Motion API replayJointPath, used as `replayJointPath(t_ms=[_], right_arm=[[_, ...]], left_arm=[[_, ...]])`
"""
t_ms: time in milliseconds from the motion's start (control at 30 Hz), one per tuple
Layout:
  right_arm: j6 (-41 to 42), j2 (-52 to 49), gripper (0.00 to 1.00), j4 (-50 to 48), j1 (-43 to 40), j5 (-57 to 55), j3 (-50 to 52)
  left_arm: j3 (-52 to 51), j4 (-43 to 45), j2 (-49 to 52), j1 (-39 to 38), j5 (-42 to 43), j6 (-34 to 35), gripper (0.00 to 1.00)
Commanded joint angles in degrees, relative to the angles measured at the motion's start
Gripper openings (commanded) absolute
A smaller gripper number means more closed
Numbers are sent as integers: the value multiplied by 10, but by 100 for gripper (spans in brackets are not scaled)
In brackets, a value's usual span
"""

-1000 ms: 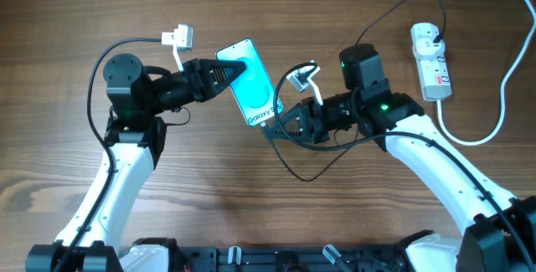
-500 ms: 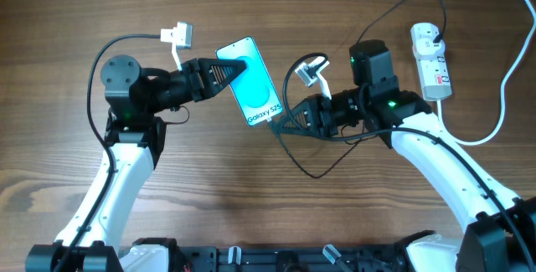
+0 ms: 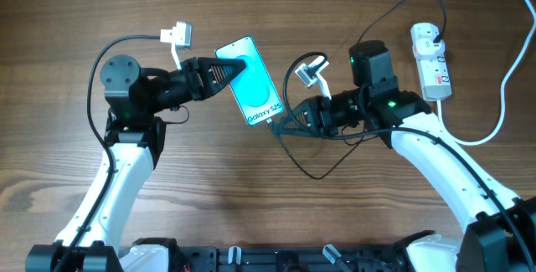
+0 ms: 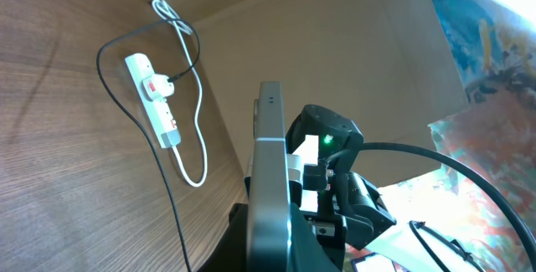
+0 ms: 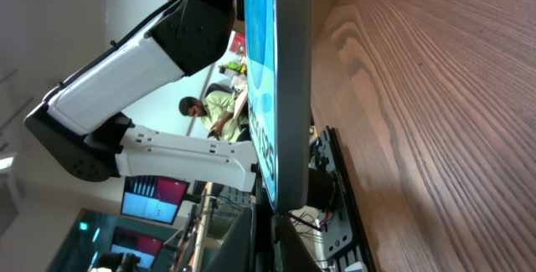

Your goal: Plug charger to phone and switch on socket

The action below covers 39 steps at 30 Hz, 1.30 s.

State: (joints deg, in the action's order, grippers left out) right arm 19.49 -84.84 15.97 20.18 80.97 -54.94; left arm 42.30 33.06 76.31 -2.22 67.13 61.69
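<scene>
Left end effector: clenched on phone, top end. Right end effector: clenched, apparently on charger plug, at phone's bottom edge. I hold phone rigid, square plug to port, push straight. Socket: well right of phone.

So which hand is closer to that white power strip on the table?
Right. The right hand sits at the phone's lower end, on the side toward the power strip. The left hand grips the phone from its far side, farther away.

"Galaxy S25" on the phone (dark lettering)
</scene>
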Motion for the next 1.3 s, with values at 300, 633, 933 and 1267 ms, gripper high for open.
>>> replayJointPath(t_ms=[300,633,933,1267], right_arm=[[41,-1,4,-36,-2,-1,2],[59,-1,4,-13,-2,-22,2],[60,-1,4,-18,-1,-12,2],[49,-1,4,-19,-1,3,2]], left_arm=[[7,6,-2,-2,1,7,4],[7,6,-2,-2,0,7,4],[7,6,-2,-2,-2,7,4],[7,6,-2,-2,-2,7,4]])
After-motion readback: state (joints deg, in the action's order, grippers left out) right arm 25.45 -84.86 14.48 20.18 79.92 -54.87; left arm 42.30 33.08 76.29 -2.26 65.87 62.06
